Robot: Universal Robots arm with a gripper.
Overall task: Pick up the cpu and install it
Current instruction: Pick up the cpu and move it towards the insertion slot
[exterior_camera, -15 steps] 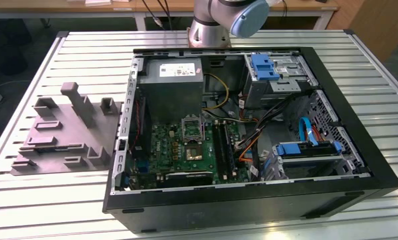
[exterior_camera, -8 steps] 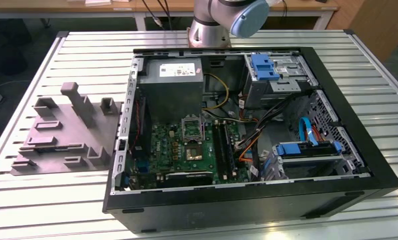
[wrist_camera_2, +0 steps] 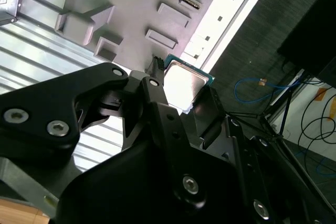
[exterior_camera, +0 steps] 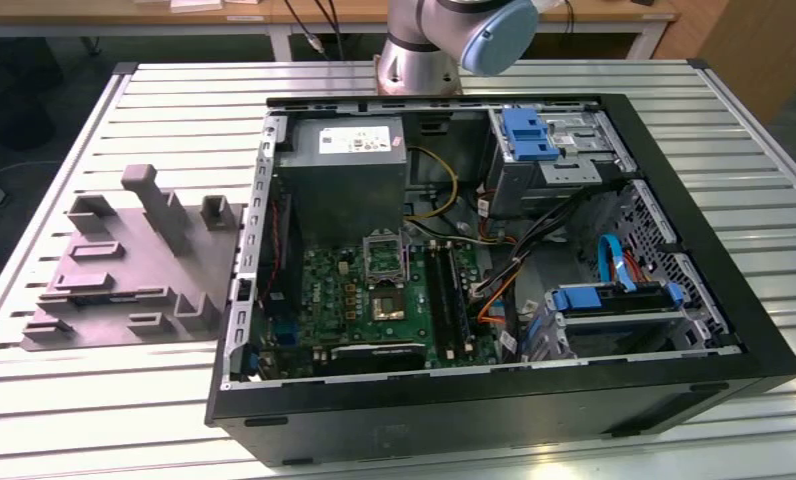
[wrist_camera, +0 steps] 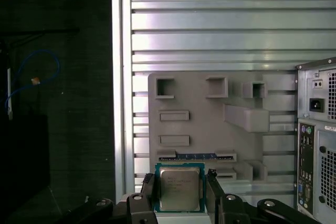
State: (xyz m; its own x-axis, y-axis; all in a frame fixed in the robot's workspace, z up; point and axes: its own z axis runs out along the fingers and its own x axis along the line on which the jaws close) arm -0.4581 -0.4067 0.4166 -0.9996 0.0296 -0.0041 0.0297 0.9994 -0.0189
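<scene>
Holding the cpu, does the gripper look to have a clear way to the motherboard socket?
Probably yes. The gripper is shut on the cpu above the grey tray; the case is open on top and nothing lies over the socket.

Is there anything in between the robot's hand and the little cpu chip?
No, nothing visible stands between them. In the first wrist view the hand is shut on the cpu, with one finger against each side of it. The grey tray lies behind it in that view.
</scene>
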